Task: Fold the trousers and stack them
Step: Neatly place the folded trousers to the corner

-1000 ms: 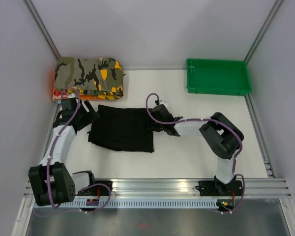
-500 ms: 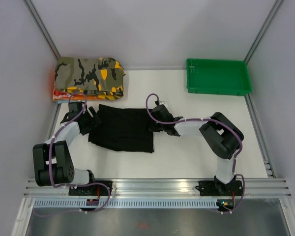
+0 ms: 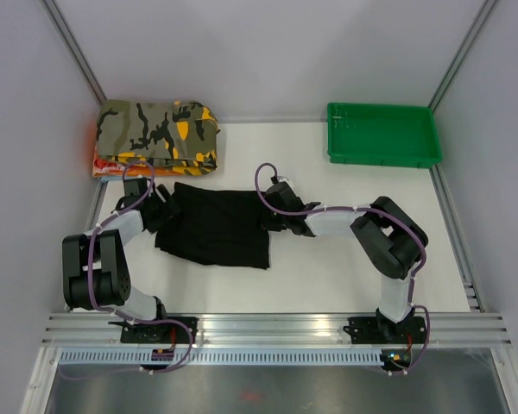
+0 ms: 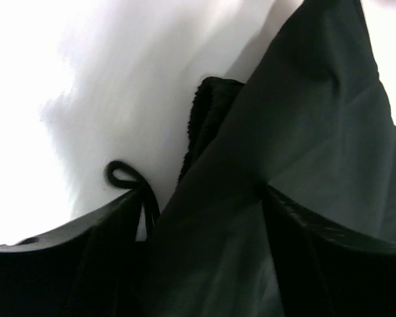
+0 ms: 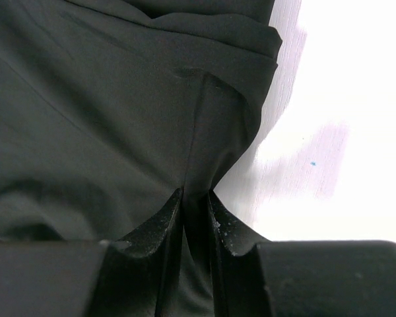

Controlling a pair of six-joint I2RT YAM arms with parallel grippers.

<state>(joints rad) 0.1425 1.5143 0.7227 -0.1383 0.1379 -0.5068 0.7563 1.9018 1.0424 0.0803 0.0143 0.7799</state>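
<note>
Black trousers [image 3: 214,226] on a white bench [image 3: 328,276].
From my screen, the trousers are plain black with no pattern. The folded garment [image 3: 160,129] is camouflage in olive, black and orange, and the tray [image 3: 382,134] is bright green. My left arm [image 3: 121,228] and right arm [image 3: 332,222] are black and white, with purple cables [image 3: 261,185].
</note>
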